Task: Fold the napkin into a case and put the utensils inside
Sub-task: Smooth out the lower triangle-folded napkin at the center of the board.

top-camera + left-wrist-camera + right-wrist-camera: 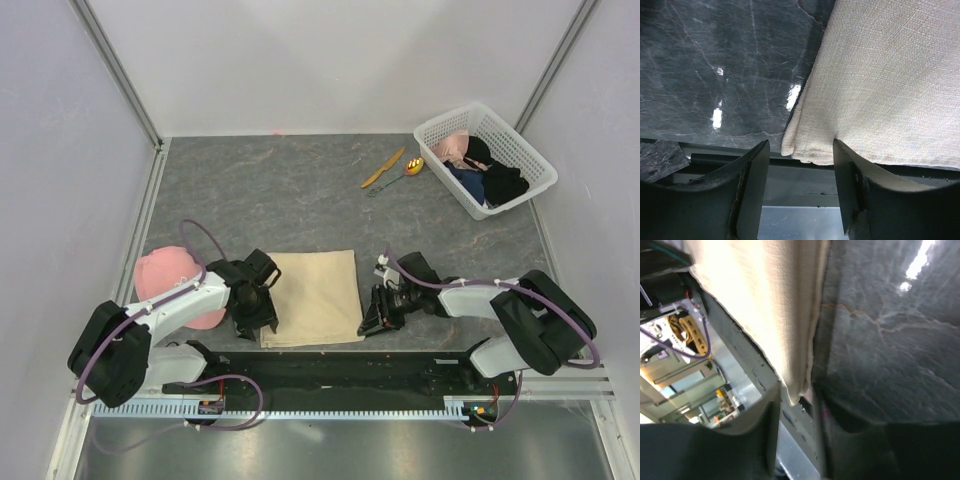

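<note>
Two grippers sit low at the near corners of the napkin (315,295), one at each side. Your left gripper (800,148) stands part open. The napkin's near left corner lies on the table between its fingers (756,170); one finger just meets the cloth's near edge, the other is clear of it. Your right gripper (797,400) is at the near right corner with its jaws narrow. The tip of that corner sits in the gap between them, but you cannot tell from the wrist view whether the pads press on it.

The napkin is plain beige and lies flat and roughly square near the front middle of the table (300,190). At its near edge and right edge the cloth shows more than one layer. The near corners reach the black rail (340,370) that runs along the table's front.

The table top is dark grey with pale marble veins, and glossy enough to show light spots in both wrist views. The orange knife (383,168) and the spoon (411,167) lie touching, well beyond the napkin's far right corner. Just past them to the right stands a white basket (446,172) holding dark and pink clothes (490,175). A pink cap (165,275) lies left of the napkin, behind your left arm. Plain white walls (330,60) close in the table on three sides.
</note>
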Robot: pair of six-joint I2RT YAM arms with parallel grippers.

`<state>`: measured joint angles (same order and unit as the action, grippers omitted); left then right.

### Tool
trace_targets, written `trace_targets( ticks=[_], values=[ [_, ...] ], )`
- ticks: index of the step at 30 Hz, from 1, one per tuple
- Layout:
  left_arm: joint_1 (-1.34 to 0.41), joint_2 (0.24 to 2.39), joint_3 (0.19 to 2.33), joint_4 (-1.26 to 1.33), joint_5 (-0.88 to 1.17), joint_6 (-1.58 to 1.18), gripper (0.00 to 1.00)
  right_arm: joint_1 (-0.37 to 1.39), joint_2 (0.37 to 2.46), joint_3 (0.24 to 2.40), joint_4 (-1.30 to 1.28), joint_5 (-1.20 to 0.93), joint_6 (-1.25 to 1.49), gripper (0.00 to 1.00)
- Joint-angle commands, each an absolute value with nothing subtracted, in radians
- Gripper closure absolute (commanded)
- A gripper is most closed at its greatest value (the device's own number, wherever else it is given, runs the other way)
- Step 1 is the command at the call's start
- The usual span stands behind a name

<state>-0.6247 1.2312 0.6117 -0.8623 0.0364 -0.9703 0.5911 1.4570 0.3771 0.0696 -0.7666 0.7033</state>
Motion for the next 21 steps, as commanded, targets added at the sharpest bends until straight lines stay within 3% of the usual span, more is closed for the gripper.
trace_targets(
  ticks=[1, 5, 8, 13, 21],
  values=[
    [-0.621, 1.230, 0.597, -0.833, 0.052, -1.019, 0.41, 0.532, 1.399, 0.454, 0.002, -0.670, 0.681, 0.55],
    [-0.621, 1.223, 0.583, -0.833, 0.058, -1.028, 0.45, 0.445, 1.466, 0.601, -0.061, -0.629, 0.641, 0.44],
    [-0.621, 1.233, 0.575, -0.828, 0.066, -1.028, 0.47, 0.394, 1.587, 0.739, -0.106, -0.632, 0.582, 0.42],
    [-0.621, 1.229, 0.557, -0.825, 0.063, -1.032, 0.53, 0.367, 1.771, 0.948, -0.150, -0.635, 0.529, 0.44],
    [-0.621, 1.216, 0.540, -0.815, 0.060, -1.045, 0.59, 0.361, 1.887, 1.025, -0.127, -0.673, 0.532, 0.54]
  ],
)
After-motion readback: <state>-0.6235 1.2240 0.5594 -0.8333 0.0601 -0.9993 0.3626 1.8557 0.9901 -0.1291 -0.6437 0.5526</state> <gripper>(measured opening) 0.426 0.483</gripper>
